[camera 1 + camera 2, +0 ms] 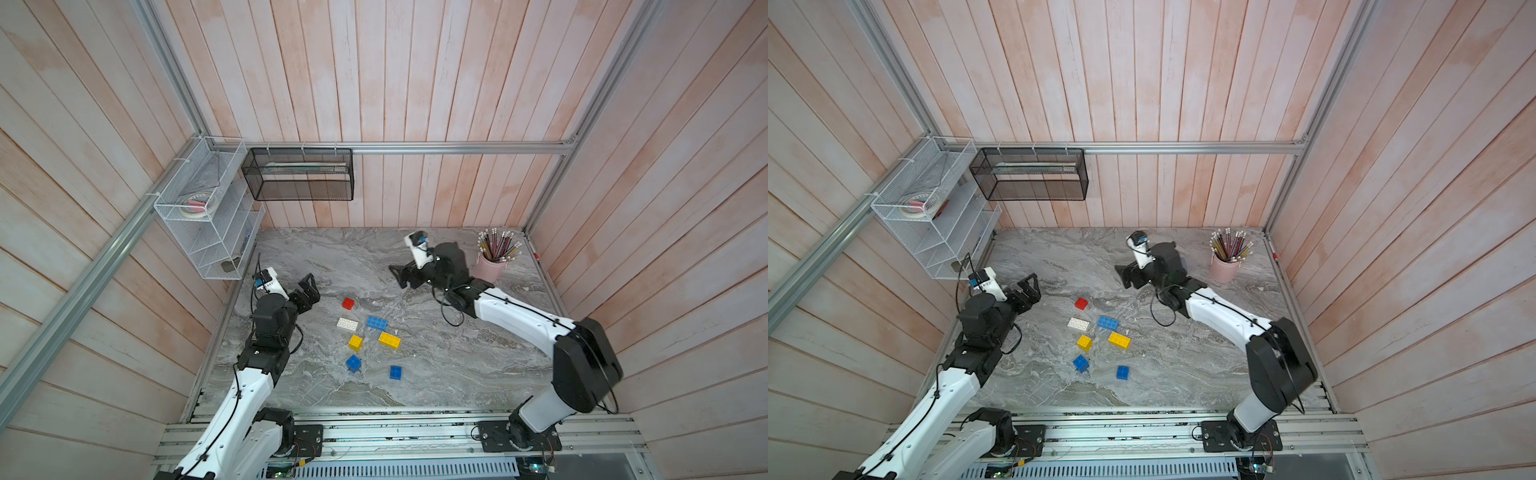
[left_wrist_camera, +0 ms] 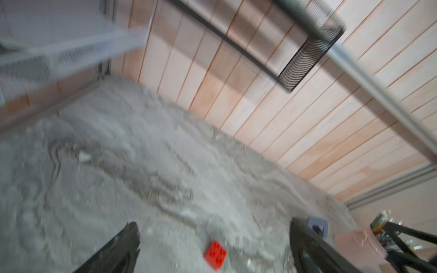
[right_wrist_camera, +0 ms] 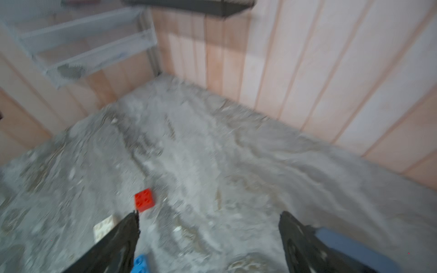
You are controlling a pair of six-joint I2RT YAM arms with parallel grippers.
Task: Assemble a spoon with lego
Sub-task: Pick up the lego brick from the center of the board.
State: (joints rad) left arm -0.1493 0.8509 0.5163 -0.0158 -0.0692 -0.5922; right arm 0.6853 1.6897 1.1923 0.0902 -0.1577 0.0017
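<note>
Left end effector [image 1: 312, 286] and right end effector [image 1: 398, 277] wide, empty; white brick [image 1: 347, 323] just beside long blue brick [image 1: 377, 322], so grabbing either could shove the other.

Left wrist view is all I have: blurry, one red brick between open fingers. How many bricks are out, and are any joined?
Observer: Seven, all separate: red brick, white brick, long blue, long yellow, small yellow, a small blue and another.
Operator: Right arm holding one?
Observer: No, the right gripper is open and empty, farther back than the red brick.
Operator: What lies next past red, toward the base?
Observer: The white brick, side by side with the long blue, with a gap between them.
</note>
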